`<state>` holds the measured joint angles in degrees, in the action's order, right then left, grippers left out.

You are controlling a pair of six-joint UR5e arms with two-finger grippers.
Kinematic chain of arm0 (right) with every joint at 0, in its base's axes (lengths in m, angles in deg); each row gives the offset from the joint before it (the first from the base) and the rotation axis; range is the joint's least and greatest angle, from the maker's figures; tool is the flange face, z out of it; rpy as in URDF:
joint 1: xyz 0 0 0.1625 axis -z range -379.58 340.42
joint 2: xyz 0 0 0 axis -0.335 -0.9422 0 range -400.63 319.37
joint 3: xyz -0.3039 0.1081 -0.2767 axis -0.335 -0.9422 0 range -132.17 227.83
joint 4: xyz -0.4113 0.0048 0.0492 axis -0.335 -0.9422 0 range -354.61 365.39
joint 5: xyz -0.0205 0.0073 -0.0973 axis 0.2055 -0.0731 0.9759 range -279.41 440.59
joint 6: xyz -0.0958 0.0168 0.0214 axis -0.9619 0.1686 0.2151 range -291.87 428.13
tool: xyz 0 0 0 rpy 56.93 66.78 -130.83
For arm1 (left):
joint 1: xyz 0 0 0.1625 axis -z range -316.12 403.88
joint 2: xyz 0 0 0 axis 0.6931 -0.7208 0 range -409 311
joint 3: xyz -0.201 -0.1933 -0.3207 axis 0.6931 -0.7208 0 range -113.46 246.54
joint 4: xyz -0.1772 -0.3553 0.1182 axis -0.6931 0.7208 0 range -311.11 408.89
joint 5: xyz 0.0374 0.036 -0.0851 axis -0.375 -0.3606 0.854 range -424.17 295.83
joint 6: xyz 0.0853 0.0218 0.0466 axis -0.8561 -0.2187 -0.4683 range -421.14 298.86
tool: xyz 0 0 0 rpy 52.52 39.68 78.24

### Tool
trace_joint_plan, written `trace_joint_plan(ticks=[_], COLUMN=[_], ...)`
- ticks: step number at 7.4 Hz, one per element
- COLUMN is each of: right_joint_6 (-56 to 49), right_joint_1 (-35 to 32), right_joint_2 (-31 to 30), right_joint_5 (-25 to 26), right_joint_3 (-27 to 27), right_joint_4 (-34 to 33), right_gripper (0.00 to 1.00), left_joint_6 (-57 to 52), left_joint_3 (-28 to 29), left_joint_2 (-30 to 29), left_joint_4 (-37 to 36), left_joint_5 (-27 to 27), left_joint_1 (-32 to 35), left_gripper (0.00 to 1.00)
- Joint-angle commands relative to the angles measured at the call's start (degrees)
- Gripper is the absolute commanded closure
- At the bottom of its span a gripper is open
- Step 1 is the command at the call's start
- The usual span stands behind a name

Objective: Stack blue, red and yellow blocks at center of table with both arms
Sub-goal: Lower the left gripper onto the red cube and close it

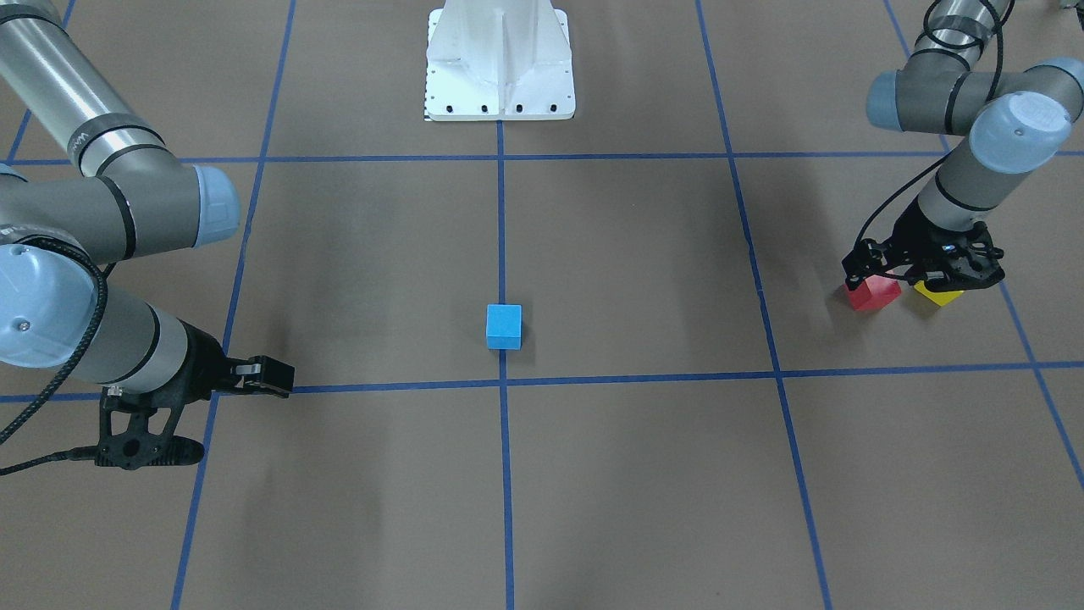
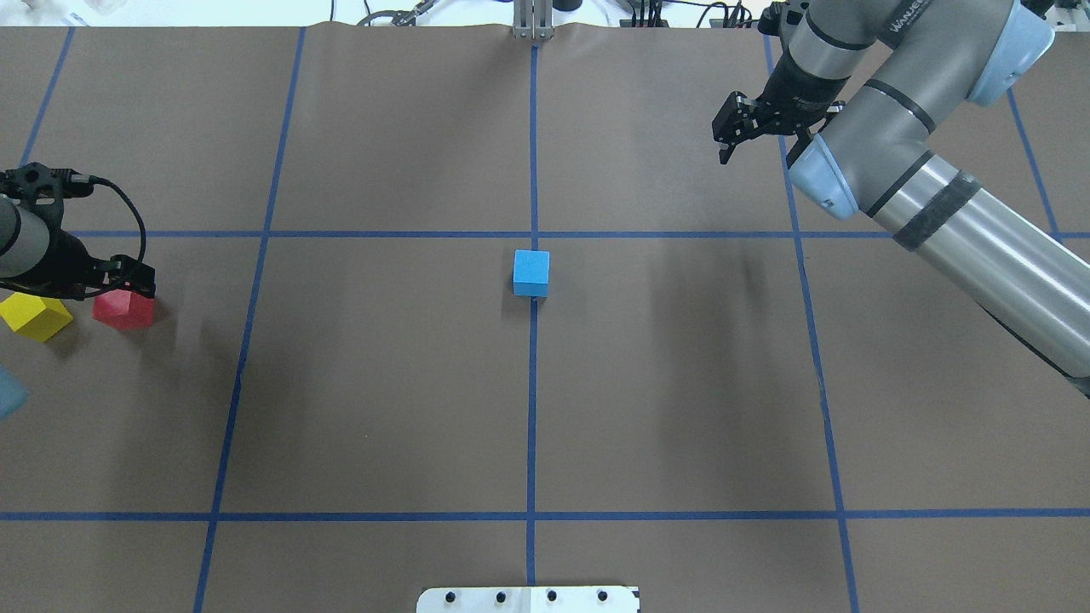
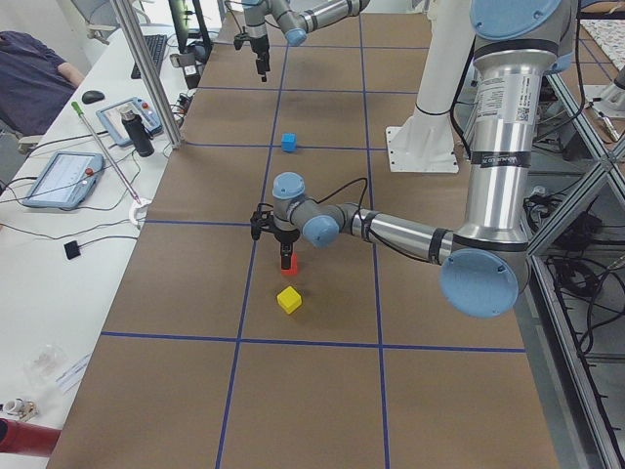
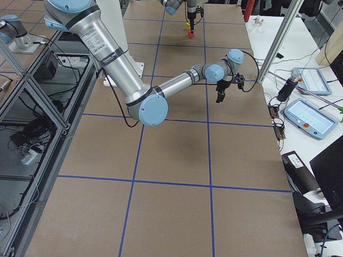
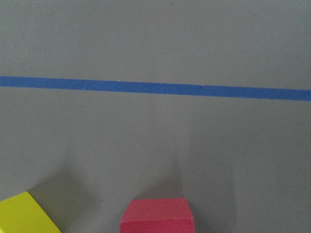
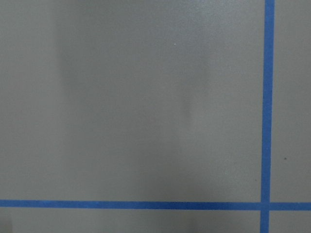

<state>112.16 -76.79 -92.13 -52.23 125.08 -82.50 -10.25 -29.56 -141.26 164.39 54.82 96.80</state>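
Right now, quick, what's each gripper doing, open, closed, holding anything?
Left gripper: at the red block, grip cannot be told.
Right gripper: empty, open or closed cannot be told.

The overhead camera looks down from behind the robot's base (image 2: 528, 600), the front-facing one opposite; both share the blue block (image 2: 531, 272) (mid-table). Side cameras look lengthwise; wrist cameras hang close above the table (image 6: 121, 97).

desk (image 2: 383, 409) is lying under brown paper | blue tape lines (image 2: 532, 426) are crossing it in a grid | white bench (image 3: 59, 293) is running alongside, carrying tablets (image 3: 61, 179) and cables | aluminium post (image 3: 146, 68) is rising at the edge | metal frame (image 4: 32, 91) is flanking the other side | soft light is casting faint shadows
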Motion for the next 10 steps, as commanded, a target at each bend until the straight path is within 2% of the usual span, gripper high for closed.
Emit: trace_joint_plan(ticks=[1,3,4,5,7,8,10], right_joint_6=[0.0,0.0,0.1,0.1,0.1,0.1,0.1], right_joint_1=[-0.1,0.0,0.0,0.0,0.0,0.0,-0.3], right_joint_2=[0.0,0.0,0.1,0.0,0.0,0.0,-0.7], right_joint_5=[-0.1,-0.1,-0.1,-0.1,-0.1,-0.1,-0.2], right_joint_3=[0.1,0.2,0.4,0.3,0.4,0.4,2.1], right_joint_4=[0.0,0.0,0.0,0.0,0.0,0.0,-0.1], right_gripper=[0.01,0.01,0.01,0.01,0.01,0.01,0.01], left_joint_6=[0.0,-0.1,0.0,0.0,0.0,0.0,0.0], left_joint_3=[1.0,1.6,1.8,1.6,1.3,1.0,-2.8], left_joint_2=[0.0,0.0,-0.1,-0.1,0.0,0.0,-0.2], left_joint_4=[0.0,0.1,0.1,0.1,0.1,0.1,-1.8], left_joint_5=[-0.1,-0.1,-0.1,0.0,0.0,0.0,0.6], left_joint_1=[-0.6,-0.6,-0.6,-0.6,-0.6,-0.6,-0.6], left_gripper=[0.00,0.01,0.10,0.31,0.91,1.00,1.00])
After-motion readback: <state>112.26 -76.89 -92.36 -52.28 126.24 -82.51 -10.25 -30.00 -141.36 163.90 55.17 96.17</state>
